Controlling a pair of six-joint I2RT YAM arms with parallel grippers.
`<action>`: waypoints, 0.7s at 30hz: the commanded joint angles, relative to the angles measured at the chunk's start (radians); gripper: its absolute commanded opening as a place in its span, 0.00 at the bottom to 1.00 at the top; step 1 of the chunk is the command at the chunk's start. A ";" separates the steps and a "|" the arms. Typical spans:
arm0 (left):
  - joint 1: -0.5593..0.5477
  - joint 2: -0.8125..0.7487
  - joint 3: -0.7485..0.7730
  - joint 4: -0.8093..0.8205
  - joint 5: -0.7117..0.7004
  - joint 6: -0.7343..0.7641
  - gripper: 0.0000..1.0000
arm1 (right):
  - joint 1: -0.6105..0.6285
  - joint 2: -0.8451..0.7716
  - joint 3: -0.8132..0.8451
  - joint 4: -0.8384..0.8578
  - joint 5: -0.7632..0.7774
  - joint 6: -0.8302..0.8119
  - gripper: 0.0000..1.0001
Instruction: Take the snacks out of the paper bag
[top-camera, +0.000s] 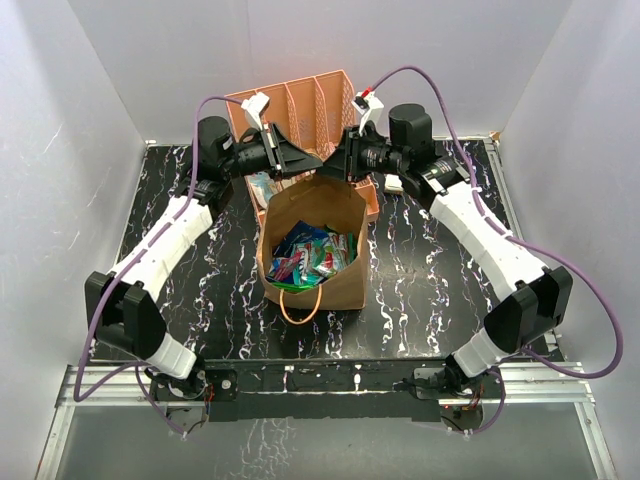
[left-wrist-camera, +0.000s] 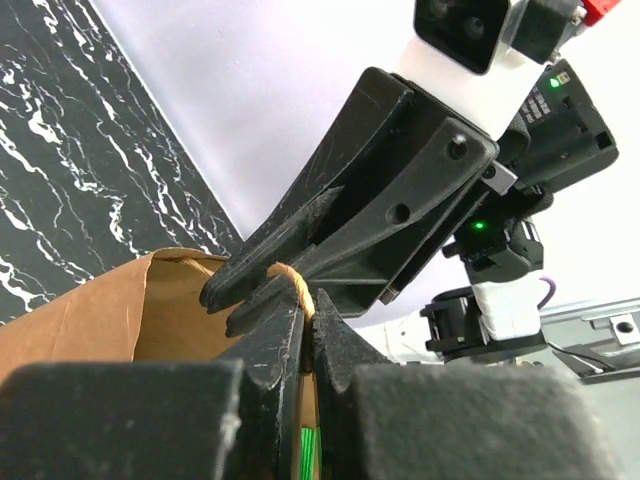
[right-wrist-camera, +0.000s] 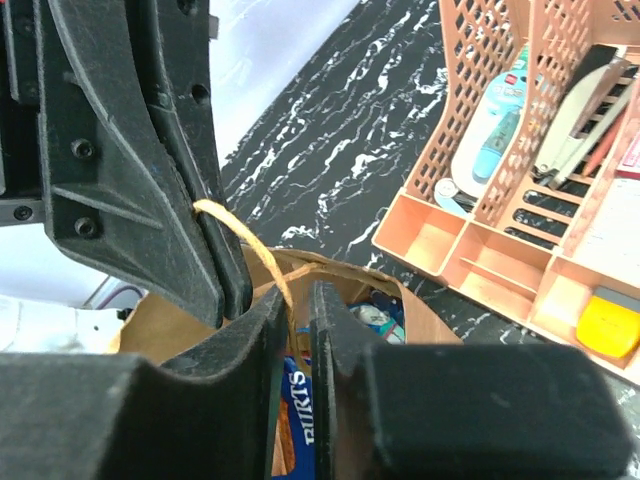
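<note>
Nothing is out yet, I judge: the snacks (top-camera: 312, 255) all lie inside the paper bag (top-camera: 340, 288). My left tool (top-camera: 311, 169) and right tool (top-camera: 334, 168) are both pressed together at the bag's far rim, pinching its handle (right-wrist-camera: 240, 235).

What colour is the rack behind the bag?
The rack is orange-pink; right wrist view shows it best.

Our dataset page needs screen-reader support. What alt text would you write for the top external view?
Two white robot arms reach over an open brown paper bag holding colourful snacks, the left gripper and right gripper meeting at its far rim. An orange-pink rack stands behind it on a black marbled table.
</note>
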 joint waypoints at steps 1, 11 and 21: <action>-0.004 -0.074 0.078 -0.123 -0.040 0.118 0.00 | 0.003 -0.080 0.026 -0.085 0.122 -0.039 0.25; 0.002 -0.295 0.105 -0.498 -0.410 0.305 0.00 | -0.004 -0.297 -0.008 -0.230 0.472 -0.086 0.98; 0.003 -0.382 0.229 -0.838 -0.843 0.453 0.00 | -0.002 -0.376 -0.121 -0.238 0.377 -0.082 0.98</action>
